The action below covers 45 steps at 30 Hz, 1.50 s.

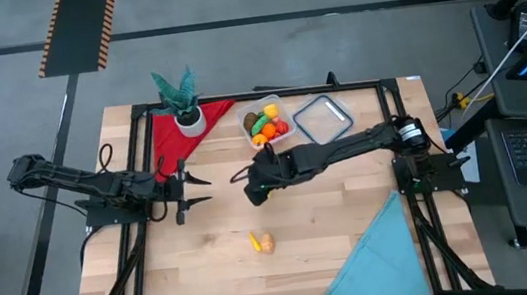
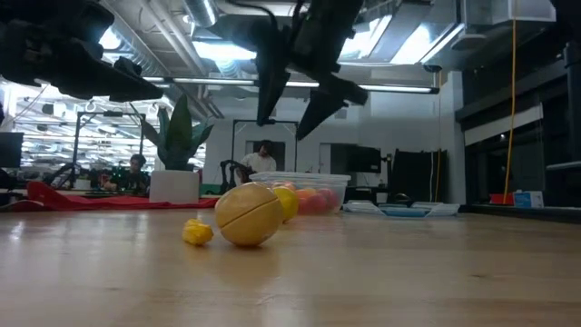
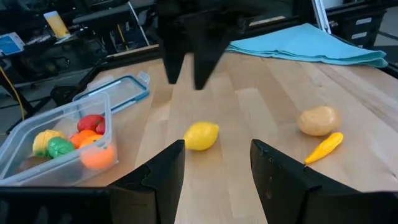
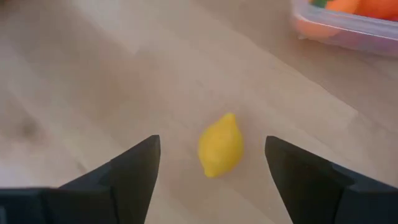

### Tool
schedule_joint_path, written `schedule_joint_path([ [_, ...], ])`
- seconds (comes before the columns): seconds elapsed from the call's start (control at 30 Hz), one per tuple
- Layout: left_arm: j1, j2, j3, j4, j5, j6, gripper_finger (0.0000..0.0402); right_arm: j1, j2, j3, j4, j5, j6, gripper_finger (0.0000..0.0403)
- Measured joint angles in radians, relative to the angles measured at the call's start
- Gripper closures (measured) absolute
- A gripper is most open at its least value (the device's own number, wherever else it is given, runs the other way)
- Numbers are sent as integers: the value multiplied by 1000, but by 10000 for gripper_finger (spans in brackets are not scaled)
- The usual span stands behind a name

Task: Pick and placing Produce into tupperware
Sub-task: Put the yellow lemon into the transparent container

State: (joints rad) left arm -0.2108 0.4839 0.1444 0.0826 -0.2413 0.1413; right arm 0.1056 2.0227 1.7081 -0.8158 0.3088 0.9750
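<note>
Right tool (image 4: 211, 168) hovers open, seemingly just above lemon (image 4: 220, 145).

Two dark jointed arms — matte black, flat tapered fingers (image 4: 134, 171).

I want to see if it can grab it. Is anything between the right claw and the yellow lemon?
No. In the right wrist view, the right gripper is open above the lemon, with only bare wooden table around it.
</note>
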Motion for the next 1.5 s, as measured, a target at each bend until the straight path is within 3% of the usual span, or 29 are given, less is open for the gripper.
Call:
schedule_joint_path([
  [0.3, 0, 0, 0, -4, 0, 2, 227, -42, 30, 0, -30, -6, 74, 111],
  [0.5, 1, 0, 0, -26, 0, 2, 227, -45, 78, -1, -23, -92, 99, 111],
  [0.83, 1, 0, 0, -31, 0, 2, 227, -47, 141, -2, -8, -147, 176, 111],
  [1.5, 1, 0, 0, -51, -1, 2, 227, -47, 169, -45, 98, -146, 202, 111],
])
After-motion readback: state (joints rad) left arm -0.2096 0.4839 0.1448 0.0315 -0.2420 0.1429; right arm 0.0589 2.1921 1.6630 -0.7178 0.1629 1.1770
